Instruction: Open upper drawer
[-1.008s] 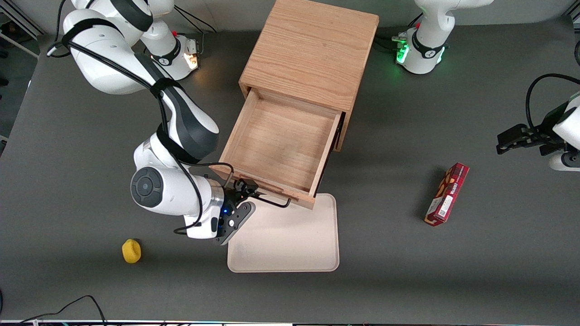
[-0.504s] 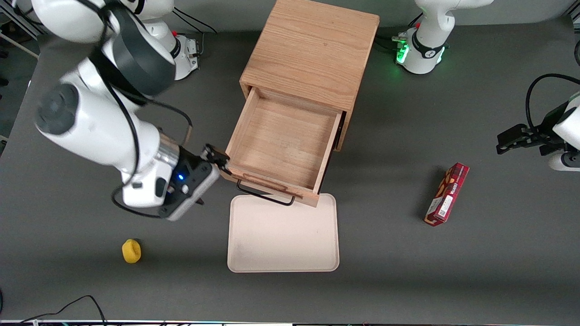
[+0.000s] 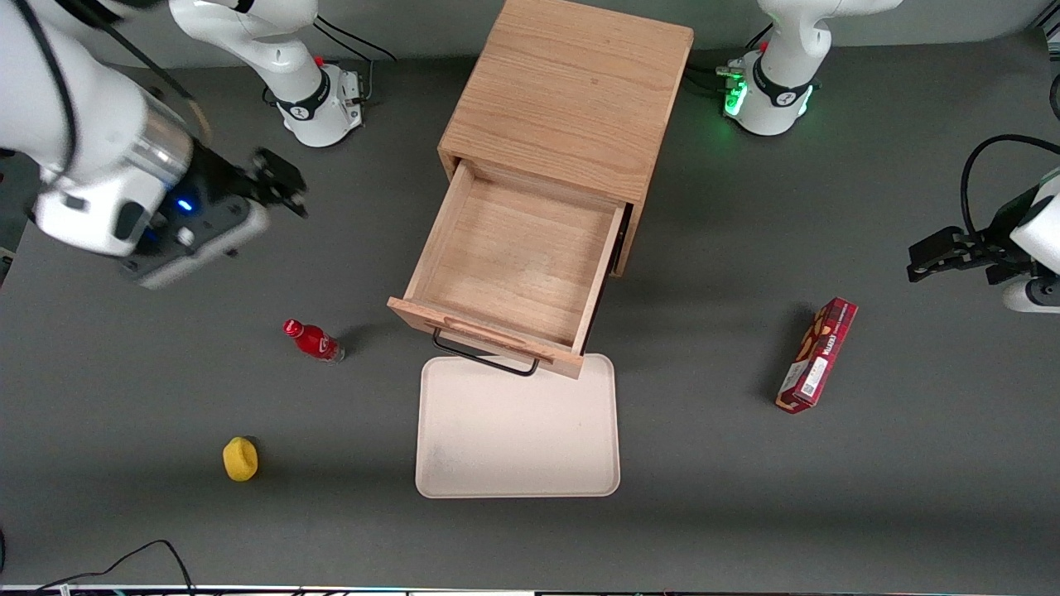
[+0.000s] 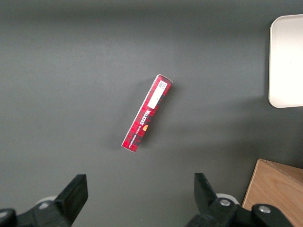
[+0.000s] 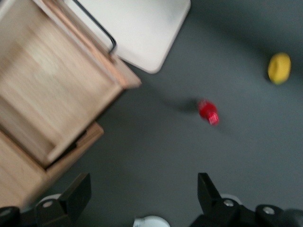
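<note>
Front view: gripper (image 3: 277, 184) has left the black wire handle (image 3: 484, 358), now raised, fingers apart, empty, toward the working arm's tabletop edge; oak upper drawer (image 3: 513, 261) stays pulled out mid-tabletop.

- The red tartan box (image 4: 146, 112), lying on the table toward the parked arm's end, carries white lettering along its long face. In the left wrist view this appears to read "WALKERS".
- A white label (image 4: 158, 94) near one end of the same box bears a small printed code, too small to read.
- The red bottle (image 3: 314, 340) shows no legible print.
</note>
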You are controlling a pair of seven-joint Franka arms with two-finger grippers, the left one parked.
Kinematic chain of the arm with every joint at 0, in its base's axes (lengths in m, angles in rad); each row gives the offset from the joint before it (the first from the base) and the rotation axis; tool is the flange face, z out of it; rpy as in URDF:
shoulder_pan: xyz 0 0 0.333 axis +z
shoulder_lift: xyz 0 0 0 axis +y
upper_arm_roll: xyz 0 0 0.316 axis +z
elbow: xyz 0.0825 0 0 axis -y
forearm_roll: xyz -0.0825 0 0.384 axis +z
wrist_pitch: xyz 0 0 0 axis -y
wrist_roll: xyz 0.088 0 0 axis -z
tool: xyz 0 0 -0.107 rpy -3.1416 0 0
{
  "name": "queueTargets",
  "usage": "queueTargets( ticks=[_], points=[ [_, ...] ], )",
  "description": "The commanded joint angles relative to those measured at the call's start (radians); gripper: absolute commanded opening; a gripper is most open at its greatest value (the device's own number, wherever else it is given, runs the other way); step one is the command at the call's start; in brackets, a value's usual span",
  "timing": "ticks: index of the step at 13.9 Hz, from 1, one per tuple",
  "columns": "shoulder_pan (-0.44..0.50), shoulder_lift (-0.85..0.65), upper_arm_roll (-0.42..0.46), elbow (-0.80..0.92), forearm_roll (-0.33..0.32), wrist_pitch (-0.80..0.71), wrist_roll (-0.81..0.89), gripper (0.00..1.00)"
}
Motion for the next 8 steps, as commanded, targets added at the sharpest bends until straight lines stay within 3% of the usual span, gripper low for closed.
queueTargets(
  ticks=[1, 5, 8],
  points=[
    [0.005, -0.179, -0.052, -0.206, -0.008, -0.034, 0.106, 1.0],
    [0.004, -0.393, -0.165, -0.564, 0.003, 0.126, 0.134, 1.0],
    [0.005, -0.526, -0.296, -0.791, 0.076, 0.3, 0.129, 1.0]
  ],
)
